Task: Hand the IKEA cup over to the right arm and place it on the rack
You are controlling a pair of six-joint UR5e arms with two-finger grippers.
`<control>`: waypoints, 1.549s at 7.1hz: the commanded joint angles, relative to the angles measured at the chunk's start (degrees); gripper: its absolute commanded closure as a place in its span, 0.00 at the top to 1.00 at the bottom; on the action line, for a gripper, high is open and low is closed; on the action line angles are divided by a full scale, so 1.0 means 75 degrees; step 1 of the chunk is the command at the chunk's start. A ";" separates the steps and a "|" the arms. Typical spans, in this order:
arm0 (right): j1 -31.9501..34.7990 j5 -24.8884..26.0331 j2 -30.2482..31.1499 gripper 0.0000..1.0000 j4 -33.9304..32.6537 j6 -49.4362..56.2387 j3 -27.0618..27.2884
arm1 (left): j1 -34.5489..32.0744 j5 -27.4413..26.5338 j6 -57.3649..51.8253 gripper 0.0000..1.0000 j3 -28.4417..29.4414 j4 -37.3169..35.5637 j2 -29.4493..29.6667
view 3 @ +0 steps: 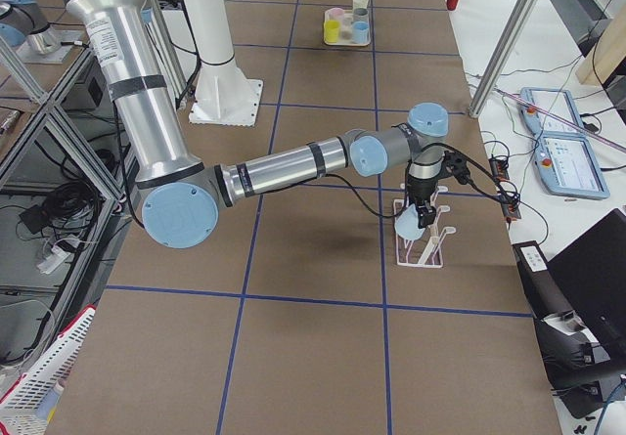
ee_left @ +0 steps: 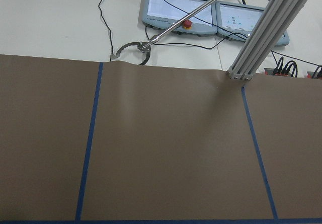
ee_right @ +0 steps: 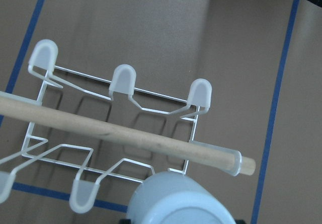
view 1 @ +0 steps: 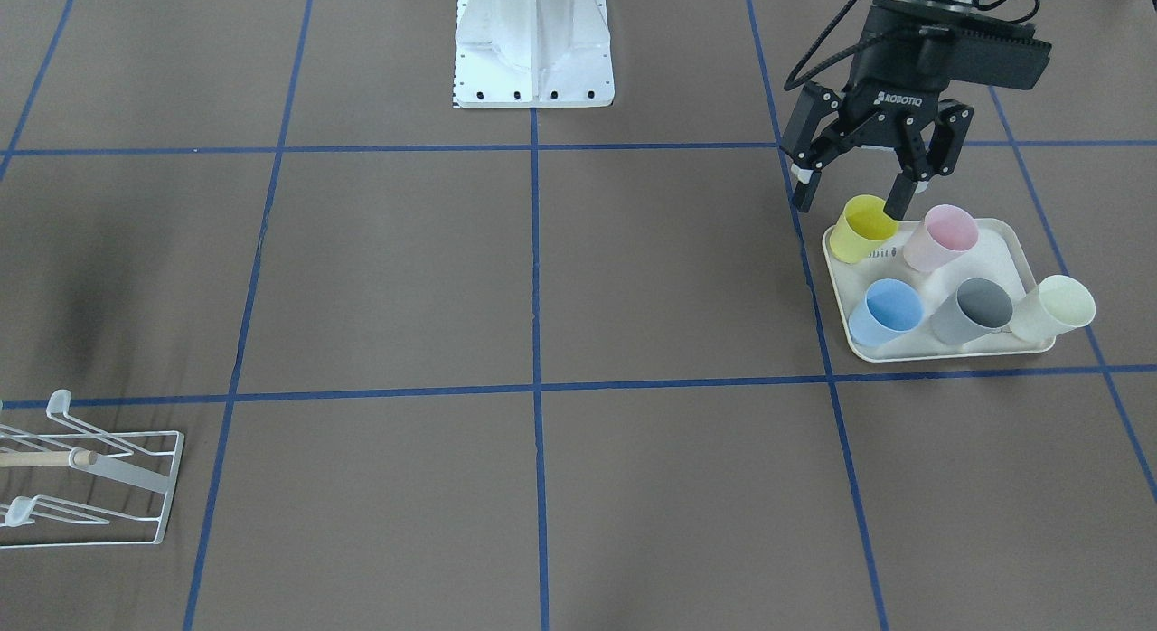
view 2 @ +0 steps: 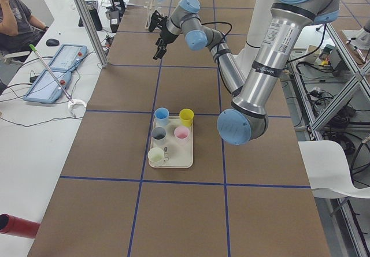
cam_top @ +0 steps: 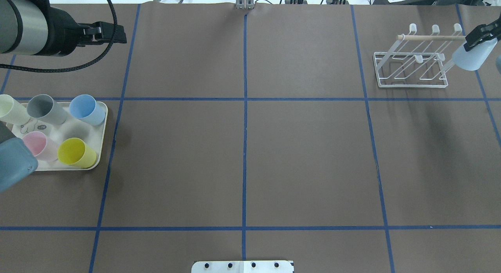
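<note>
Pale blue cup is in the right gripper, clamped near its base. The wrist view shows the closed bottom, so the mouth points away, toward the rack. The cup hangs at the rack's outer end, just beside the tip of the wooden dowel and close to the near row of pegs. It doesn't look seated on anything yet.

The handover looks done, so the step in hand is placement. To do it well:
- centre the mouth over one near-row peg before descending
- match the wrist tilt to the peg's lean and slide down along that axis
- keep the rim clear of the dowel tip, the likeliest snag
- the wire frame is probably light, so no side load
- release only once the cup bears on the peg

Left gripper is spread wide and holding nothing, well above the tray and the yellow cup.
</note>
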State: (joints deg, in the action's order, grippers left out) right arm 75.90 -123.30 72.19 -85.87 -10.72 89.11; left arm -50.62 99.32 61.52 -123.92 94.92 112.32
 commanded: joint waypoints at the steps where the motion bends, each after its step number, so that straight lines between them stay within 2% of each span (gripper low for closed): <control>1: -0.0053 0.0127 -0.0016 0.17 0.0012 0.0011 -0.0126 | 0.0000 0.0000 0.0000 1.00 -0.0001 -0.0011 0.0000; 11: -0.0147 0.0127 -0.0086 0.19 0.0082 0.0000 -0.0583 | 0.0000 0.0000 0.0012 1.00 -0.0036 0.0000 0.0000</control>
State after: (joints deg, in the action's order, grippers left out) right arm 74.91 -122.35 71.81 -85.44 -10.73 85.51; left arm -50.62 99.32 61.62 -124.13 94.87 112.32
